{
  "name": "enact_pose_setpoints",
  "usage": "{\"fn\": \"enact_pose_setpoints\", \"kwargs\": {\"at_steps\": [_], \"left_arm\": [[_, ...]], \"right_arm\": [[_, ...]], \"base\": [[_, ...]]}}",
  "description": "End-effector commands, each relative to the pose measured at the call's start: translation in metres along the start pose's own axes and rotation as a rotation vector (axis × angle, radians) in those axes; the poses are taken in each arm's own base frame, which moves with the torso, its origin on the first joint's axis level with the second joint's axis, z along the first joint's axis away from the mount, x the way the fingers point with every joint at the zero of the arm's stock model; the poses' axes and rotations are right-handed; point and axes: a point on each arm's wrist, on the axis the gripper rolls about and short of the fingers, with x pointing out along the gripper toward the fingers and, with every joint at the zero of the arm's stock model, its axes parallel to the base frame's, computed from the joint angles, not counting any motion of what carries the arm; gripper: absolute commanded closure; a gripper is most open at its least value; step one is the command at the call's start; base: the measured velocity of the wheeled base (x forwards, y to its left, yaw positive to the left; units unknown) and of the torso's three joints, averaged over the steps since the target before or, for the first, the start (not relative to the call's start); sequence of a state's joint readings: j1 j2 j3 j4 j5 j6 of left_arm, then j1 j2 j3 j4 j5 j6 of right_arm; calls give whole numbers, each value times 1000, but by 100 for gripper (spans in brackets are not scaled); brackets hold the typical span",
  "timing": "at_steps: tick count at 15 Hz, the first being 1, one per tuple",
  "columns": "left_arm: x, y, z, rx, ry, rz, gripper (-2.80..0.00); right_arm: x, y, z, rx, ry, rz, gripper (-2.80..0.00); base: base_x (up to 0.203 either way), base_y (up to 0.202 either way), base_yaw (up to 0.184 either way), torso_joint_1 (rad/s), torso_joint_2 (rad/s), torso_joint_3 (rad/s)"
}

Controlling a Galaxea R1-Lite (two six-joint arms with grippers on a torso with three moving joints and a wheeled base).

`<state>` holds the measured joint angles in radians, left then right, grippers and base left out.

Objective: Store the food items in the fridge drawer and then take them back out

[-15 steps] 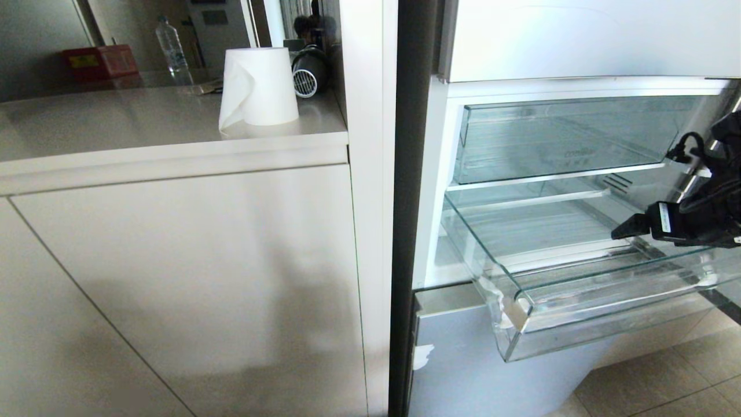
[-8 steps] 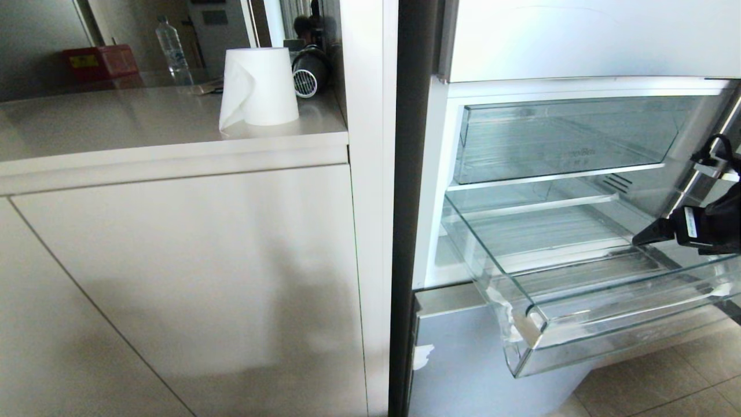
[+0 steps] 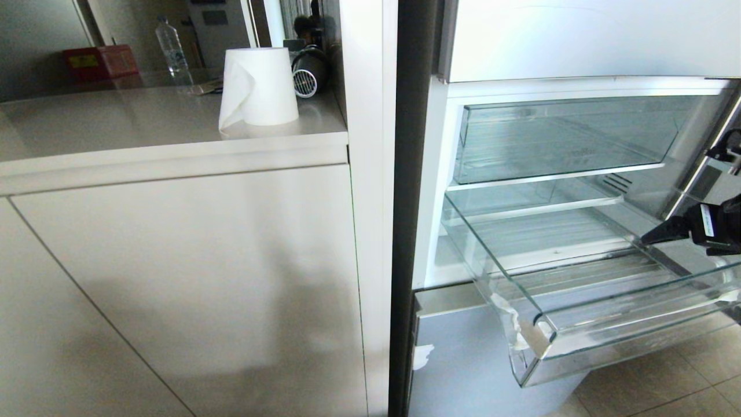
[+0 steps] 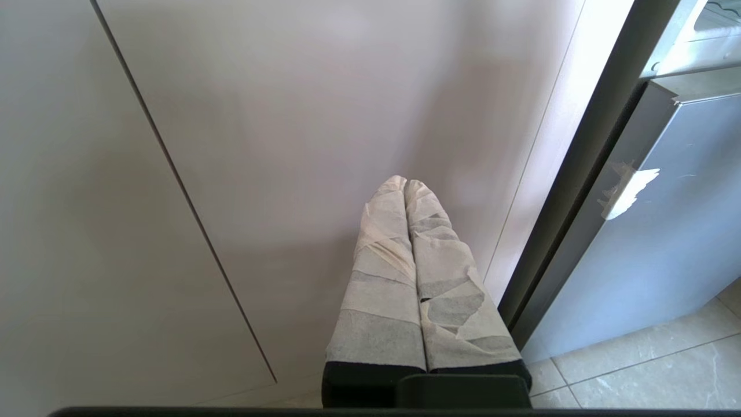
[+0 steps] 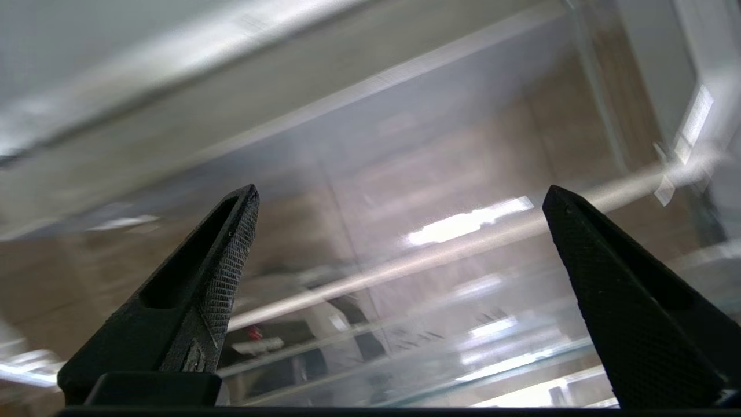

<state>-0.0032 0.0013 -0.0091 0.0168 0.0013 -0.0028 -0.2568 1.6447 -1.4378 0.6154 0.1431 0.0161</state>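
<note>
**A:** Head view first: we see the fridge drawer (image 3: 579, 324) pulled well out of the open fridge (image 3: 428, 174) and tilted down at its front lip. White tape scraps (image 3: 509, 324) sit at its front left corner. Above it sits the deeper clear drawer (image 3: 567, 139), pushed in.

**B:** Right gripper?

**A:** Right gripper (image 3: 666, 233) comes in from the right edge, just over the drawer's right side near the back. One black fingertip points left across the drawer. In the right wrist view we see both fingers (image 5: 197, 289) spread wide, with nothing between them, only clear plastic and reflections behind. We cannot tell whether a fingertip touches the drawer wall.

**B:** Food?

**A:** We find no food item in any view. What shows of the drawer holds only the ribbed clear floor.

**B:** Left arm?

**A:** Parked low. In the left wrist view we see the left gripper (image 4: 407, 184), its tape-wrapped fingers (image 4: 382, 278) pressed together and holding nothing, pointing at the beige cabinet door (image 4: 289, 116). The grey lower fridge panel (image 4: 666, 243) with a torn white sticker (image 4: 628, 188) is beside it, with tiled floor (image 4: 637, 370) below.

**B:** Surroundings?

**A:** The counter (image 3: 116, 127) left of the fridge carries a white paper roll (image 3: 257, 87), a hair dryer (image 3: 310, 72) just behind it, a water bottle (image 3: 171, 46) and a red box (image 3: 98, 61) further back.
</note>
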Motion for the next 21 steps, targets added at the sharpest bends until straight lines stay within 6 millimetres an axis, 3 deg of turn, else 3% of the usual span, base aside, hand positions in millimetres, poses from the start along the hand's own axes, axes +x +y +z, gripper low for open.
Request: {"fn": "enact_pose_setpoints", "kwargs": {"at_steps": [1,4,7,8,12,15,21], "left_arm": [[0,0,0,0,0,0,0],[0,0,0,0,1,0,0],[0,0,0,0,0,0,0],[0,0,0,0,0,0,0],[0,0,0,0,0,0,0],[0,0,0,0,0,0,0],[0,0,0,0,0,0,0]], "right_arm": [[-9,2,2,-7,-36,13,-280],[-27,7,5,-23,-123,49,-280],[-69,17,-5,-51,-222,94,-280],[-84,20,-13,-61,-254,104,0],[-119,26,-52,-90,-314,166,0],[-107,24,-73,-116,-366,183,0],[-81,32,-79,-192,-345,333,0]], "base": [[0,0,0,0,0,0],[0,0,0,0,0,0],[0,0,0,0,0,0],[0,0,0,0,0,0],[0,0,0,0,0,0],[0,0,0,0,0,0],[0,0,0,0,0,0]]}}
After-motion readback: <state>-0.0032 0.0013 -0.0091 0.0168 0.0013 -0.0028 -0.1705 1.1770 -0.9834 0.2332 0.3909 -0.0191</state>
